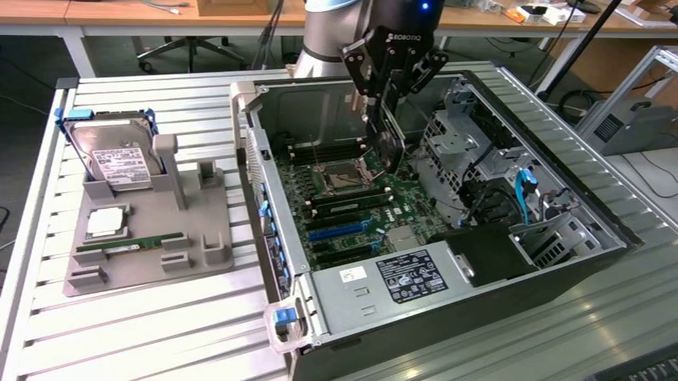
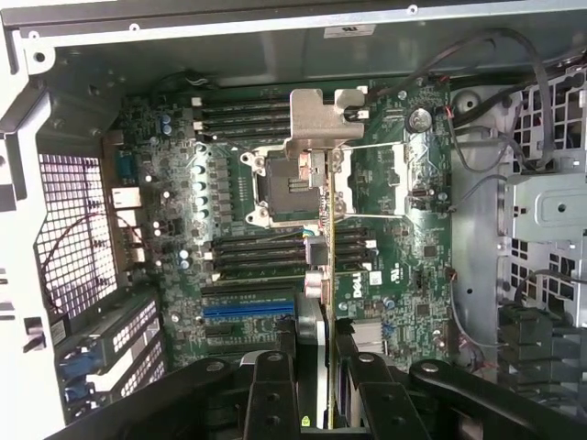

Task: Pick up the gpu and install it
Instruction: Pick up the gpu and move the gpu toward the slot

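Note:
The gpu (image 1: 385, 136), a thin dark card with a silvery metal edge, hangs on edge inside the open computer case (image 1: 593, 238). My gripper (image 1: 388, 94) is shut on its upper end. The card's lower end is just above the green motherboard (image 1: 350, 202), near the CPU socket (image 1: 344, 176). In the wrist view the gpu (image 2: 315, 316) shows edge-on between the black fingers (image 2: 271, 394) of the gripper (image 2: 316, 390), over the motherboard (image 2: 394, 229) and beside the blue expansion slot (image 2: 248, 310).
A grey fixture (image 1: 202, 214) on the slatted table holds a silver hard drive (image 1: 117, 163), a small square chip (image 1: 106, 222) and a green memory stick (image 1: 132, 242). Inside the case are a power supply (image 1: 398, 282), a drive cage (image 1: 471, 151) and cables (image 1: 525, 194).

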`<action>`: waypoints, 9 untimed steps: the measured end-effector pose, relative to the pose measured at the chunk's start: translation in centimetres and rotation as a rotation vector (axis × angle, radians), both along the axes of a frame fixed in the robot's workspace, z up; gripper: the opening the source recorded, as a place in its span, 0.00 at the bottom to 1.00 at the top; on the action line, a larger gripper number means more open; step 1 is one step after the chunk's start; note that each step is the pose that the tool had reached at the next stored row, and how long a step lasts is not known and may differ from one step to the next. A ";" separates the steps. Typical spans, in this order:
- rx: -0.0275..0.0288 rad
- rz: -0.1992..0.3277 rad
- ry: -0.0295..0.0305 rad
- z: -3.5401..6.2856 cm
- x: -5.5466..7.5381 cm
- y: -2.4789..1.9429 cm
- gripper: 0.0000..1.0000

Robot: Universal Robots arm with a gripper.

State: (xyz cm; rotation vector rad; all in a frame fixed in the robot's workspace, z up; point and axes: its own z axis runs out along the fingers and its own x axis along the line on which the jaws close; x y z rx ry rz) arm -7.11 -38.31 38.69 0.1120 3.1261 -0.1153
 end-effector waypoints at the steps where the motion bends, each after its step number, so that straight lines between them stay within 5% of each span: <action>1: 0.0000 0.000 0.0000 -0.01 0.0 0.00 0.27; 9: 0.0000 0.000 0.0000 -0.14 0.6 0.00 0.27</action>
